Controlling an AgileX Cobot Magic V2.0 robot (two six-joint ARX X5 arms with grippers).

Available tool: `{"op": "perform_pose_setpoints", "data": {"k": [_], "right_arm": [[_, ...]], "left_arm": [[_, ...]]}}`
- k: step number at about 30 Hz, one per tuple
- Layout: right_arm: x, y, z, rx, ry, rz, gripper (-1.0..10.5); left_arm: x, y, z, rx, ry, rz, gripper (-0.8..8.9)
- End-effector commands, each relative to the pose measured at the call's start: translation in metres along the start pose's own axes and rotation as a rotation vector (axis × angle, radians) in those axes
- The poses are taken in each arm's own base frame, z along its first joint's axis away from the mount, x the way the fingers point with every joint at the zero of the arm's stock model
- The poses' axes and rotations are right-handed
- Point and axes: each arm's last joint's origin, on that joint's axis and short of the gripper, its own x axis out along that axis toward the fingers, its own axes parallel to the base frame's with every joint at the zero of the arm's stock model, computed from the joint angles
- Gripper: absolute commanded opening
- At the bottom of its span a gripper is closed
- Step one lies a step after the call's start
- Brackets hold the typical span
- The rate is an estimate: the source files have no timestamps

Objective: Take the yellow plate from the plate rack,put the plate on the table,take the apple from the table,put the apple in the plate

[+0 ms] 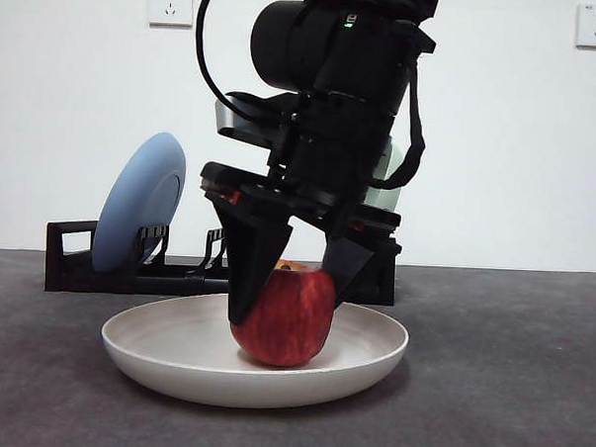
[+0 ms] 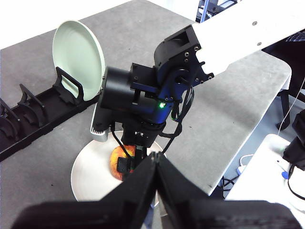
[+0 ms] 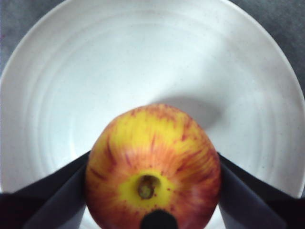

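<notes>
Right hand [image 1: 291, 273] fills space above yellow plate [image 1: 371, 360].

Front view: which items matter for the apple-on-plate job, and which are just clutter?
In the job:
apple, resting in the plate, right gripper shut on it
yellow plate
plate rack
table

Just lying about:
blue plate
green plate
wall sockets

The dark grey, matte, slightly mottled table [image 1: 508, 391] carries a wide, shallow cream round plate [image 1: 164, 346] lying flat near its front. Behind the plate, a long low black plastic plate rack [image 1: 74, 263] stands directly on the same surface, close to the white wall.
</notes>
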Motion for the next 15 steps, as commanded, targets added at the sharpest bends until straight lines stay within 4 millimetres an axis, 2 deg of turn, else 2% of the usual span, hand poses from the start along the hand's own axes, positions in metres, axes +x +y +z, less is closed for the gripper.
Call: {"op": "perform_pose_setpoints", "data": {"k": [1, 2, 6, 7, 9, 15], "right_arm": [[0.0116, 0.0003, -0.0042, 0.01, 0.047, 0.0, 0.3], [0.0115, 0.0003, -0.0043, 0.009, 0.048, 0.002, 0.9], [0.0113, 0.0005, -0.0046, 0.01, 0.052, 0.003, 5.0], [0.0112, 0.0007, -0.0047, 0.011, 0.053, 0.004, 5.6], [0.0112, 0.0012, -0.005, 0.01, 0.056, 0.012, 6.0], [0.0095, 0.003, -0.003, 0.007, 0.05, 0.024, 6.0]], "left_arm": [[0.0011, -0.0002, 0.0, -0.001, 0.001, 0.002, -0.08], [0.0012, -0.0003, 0.0, -0.001, 0.001, 0.002, -0.08], [0.0012, -0.0003, 0.0, 0.007, 0.001, 0.002, -0.08], [0.0012, -0.0003, 0.0, 0.007, 0.001, 0.002, -0.08], [0.0012, -0.0003, 0.0, 0.007, 0.001, 0.002, -0.08], [0.0012, -0.0003, 0.0, 0.007, 0.001, 0.002, -0.08]]}}
